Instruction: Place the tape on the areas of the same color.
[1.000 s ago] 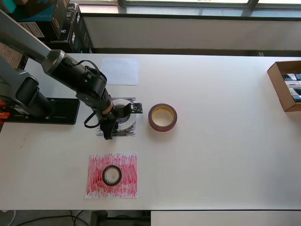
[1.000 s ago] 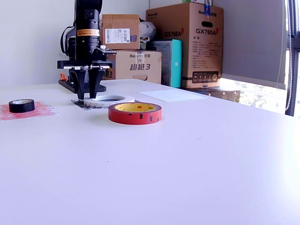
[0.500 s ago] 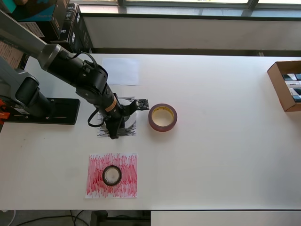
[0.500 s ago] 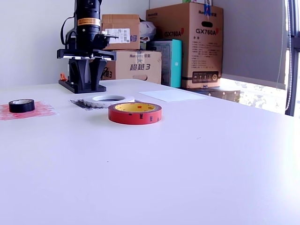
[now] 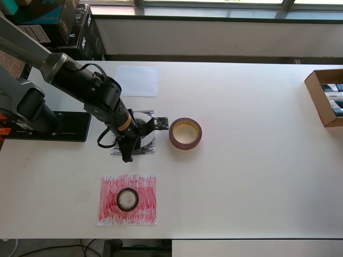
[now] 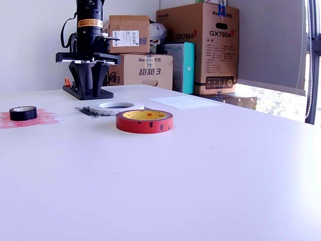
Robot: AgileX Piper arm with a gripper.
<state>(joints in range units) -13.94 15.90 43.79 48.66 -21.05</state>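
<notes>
The wide white tape ring lies flat on the black-scribbled sheet. In the overhead view my gripper covers most of the white ring and part of that sheet. In the exterior view my gripper hangs open and empty above the table, just behind the ring. The dark-red tape rests on bare table to the overhead view's right of the black sheet. The small black tape sits on the red-scribbled sheet. Nothing lies on the plain white sheet.
The arm's black base plate is at the overhead view's left. An open cardboard box stands at the right table edge. Stacked cartons stand behind the table in the exterior view.
My gripper has lifted away from the white ring and drifted slightly toward the exterior view's left. The three tapes have not moved.
</notes>
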